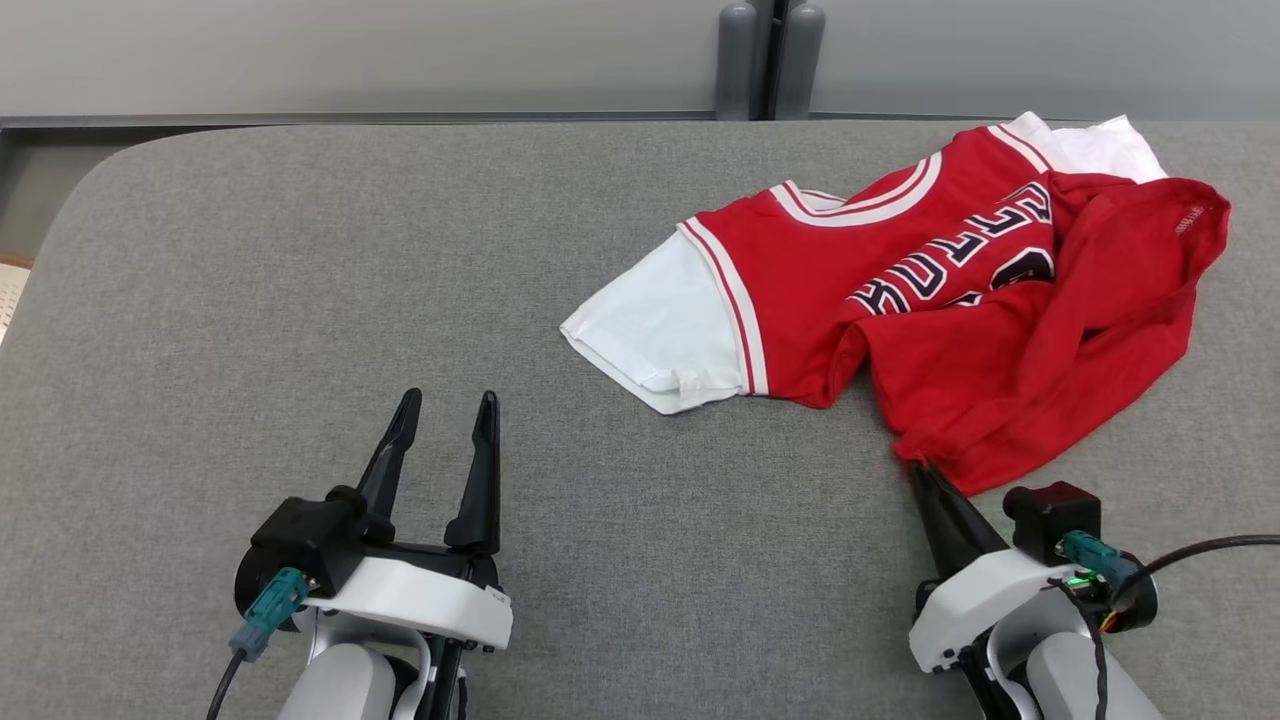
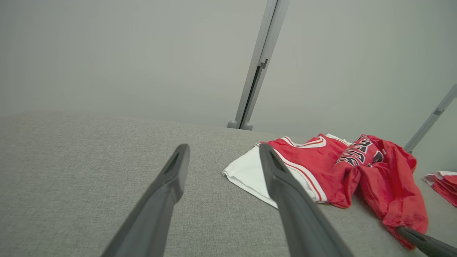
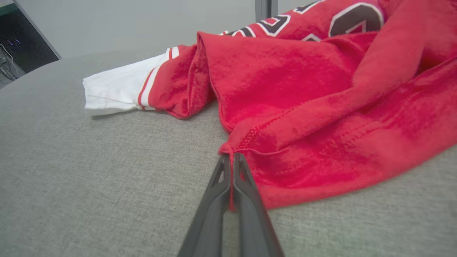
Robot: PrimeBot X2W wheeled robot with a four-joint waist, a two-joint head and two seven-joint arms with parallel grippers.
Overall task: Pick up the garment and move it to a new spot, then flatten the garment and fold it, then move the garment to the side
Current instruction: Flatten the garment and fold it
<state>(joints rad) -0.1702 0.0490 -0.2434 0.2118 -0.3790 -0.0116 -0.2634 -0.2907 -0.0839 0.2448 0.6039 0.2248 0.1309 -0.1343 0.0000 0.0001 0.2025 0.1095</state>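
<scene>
Entry: I see the grey padded table running across the whole head view. The garment, a red jersey, lies crumpled on the table's far right part. One white sleeve is spread toward the centre, and the red body is bunched and folded over itself. My left gripper hovers above grey cloth, fingers spread, well apart from the garment. My right gripper is pressed together, pinching the near hem corner. Judgement: grasp made, lift begun. Moving, flattening, folding and setting aside all remain.
</scene>
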